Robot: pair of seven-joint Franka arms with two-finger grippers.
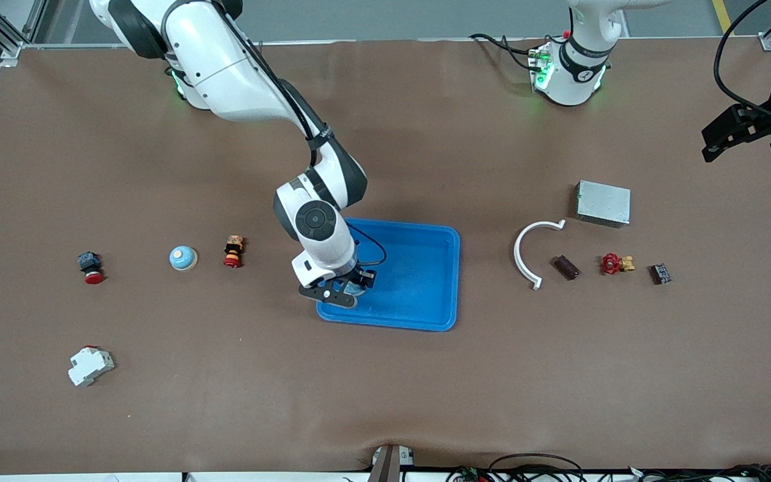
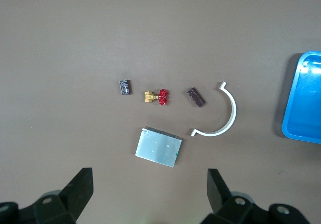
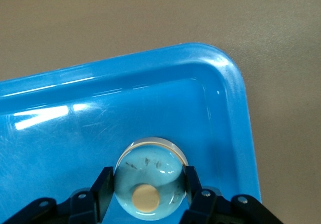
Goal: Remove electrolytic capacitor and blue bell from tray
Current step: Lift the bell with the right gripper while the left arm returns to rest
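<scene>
Blue bell (image 3: 149,183) in tray (image 3: 100,93)

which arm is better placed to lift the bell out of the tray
Right: its pincer is already shut on the blue bell in the tray. The left pincer hangs open over the table's left-arm end, away from the tray.

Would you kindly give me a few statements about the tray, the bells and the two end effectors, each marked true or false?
1. The right end effector is shut on a blue bell in the tray. True.
2. The left end effector grips the white curved clip. False: it is open, over the table near the metal box.
3. Another blue bell sits on the table toward the right arm's end. True.
4. The red-handled valve lies in the tray. False: the valve is on the table.
</scene>
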